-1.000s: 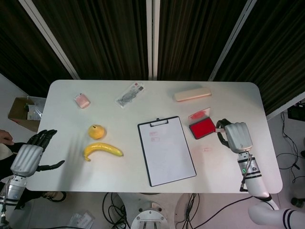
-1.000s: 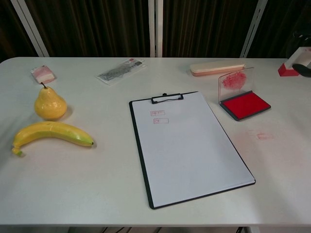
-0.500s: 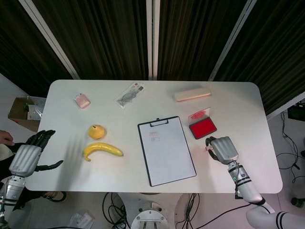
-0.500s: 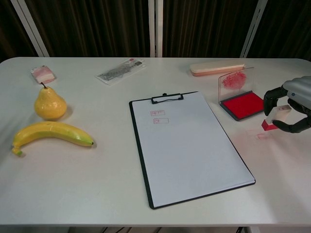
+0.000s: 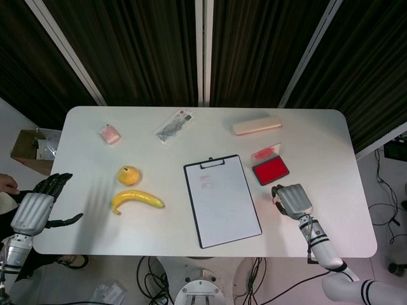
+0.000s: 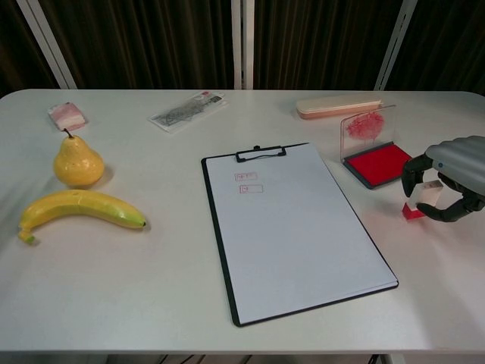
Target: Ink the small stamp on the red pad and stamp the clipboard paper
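The small stamp (image 6: 425, 196), clear-bodied with a red base, stands on or just above the table in front of the red ink pad (image 6: 381, 163), right of the clipboard. My right hand (image 6: 449, 176) curls around it and grips it; from above the hand (image 5: 292, 199) hides the stamp. The pad's clear lid (image 6: 367, 125) stands upright, smeared red. The clipboard paper (image 6: 295, 227) carries two faint red marks (image 6: 248, 182) near the clip. My left hand (image 5: 35, 210) hangs open off the table's left edge, seen only in the head view.
A banana (image 6: 79, 208) and a pear (image 6: 76, 162) lie at the left. A pink packet (image 6: 68, 115), a plastic sachet (image 6: 186, 111) and a beige case (image 6: 338, 107) sit along the far side. A cardboard box (image 5: 32, 149) stands on the floor at left.
My right hand has carried the stamp from beside the pad's far right down to the table in front of the pad, nearer the clipboard. The left hand has barely shifted.
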Controlling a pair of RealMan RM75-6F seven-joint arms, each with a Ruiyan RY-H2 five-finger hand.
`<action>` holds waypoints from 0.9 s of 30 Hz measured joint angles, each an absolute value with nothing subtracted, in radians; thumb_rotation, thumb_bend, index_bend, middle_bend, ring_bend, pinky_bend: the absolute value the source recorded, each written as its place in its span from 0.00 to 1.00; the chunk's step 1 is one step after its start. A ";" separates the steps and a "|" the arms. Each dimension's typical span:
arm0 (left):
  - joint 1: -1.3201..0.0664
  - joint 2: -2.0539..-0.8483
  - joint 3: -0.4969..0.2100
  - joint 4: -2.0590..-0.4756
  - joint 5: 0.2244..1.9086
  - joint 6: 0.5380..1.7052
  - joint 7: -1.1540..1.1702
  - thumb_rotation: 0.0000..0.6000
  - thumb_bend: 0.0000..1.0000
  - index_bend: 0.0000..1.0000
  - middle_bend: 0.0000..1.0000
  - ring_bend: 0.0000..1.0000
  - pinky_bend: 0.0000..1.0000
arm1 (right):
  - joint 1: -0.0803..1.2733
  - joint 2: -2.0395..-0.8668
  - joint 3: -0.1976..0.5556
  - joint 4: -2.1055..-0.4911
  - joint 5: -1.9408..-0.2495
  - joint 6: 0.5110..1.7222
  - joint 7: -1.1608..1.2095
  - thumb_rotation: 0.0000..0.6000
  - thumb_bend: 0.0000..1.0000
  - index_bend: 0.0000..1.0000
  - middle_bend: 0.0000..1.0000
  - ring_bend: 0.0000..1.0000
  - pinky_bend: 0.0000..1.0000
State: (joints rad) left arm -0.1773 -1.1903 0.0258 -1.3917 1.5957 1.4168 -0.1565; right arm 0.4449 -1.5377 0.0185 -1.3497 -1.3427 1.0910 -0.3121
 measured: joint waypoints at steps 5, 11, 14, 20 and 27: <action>-0.178 -1.191 0.025 -1.392 1.594 1.416 -0.154 0.36 0.10 0.08 0.09 0.09 0.18 | 0.440 -1.561 0.022 -1.315 -1.348 1.093 -0.288 1.00 0.42 0.69 0.60 0.86 0.93; -0.176 -1.188 0.025 -1.392 1.591 1.416 -0.151 0.36 0.10 0.08 0.09 0.09 0.18 | 0.434 -1.592 0.024 -1.262 -1.359 1.097 -0.243 1.00 0.42 0.68 0.59 0.86 0.93; -0.176 -1.187 0.026 -1.394 1.592 1.416 -0.150 0.36 0.10 0.08 0.09 0.09 0.18 | 0.430 -1.606 0.024 -1.239 -1.370 1.102 -0.220 1.00 0.41 0.68 0.58 0.86 0.93; -0.177 -1.187 0.026 -1.395 1.592 1.416 -0.149 0.36 0.10 0.08 0.09 0.09 0.18 | 0.428 -1.607 0.023 -1.231 -1.383 1.099 -0.207 1.00 0.38 0.58 0.53 0.85 0.93; -0.177 -1.187 0.026 -1.395 1.591 1.415 -0.148 0.36 0.10 0.08 0.09 0.09 0.18 | 0.430 -1.589 0.020 -1.248 -1.382 1.077 -0.209 1.00 0.35 0.41 0.41 0.85 0.93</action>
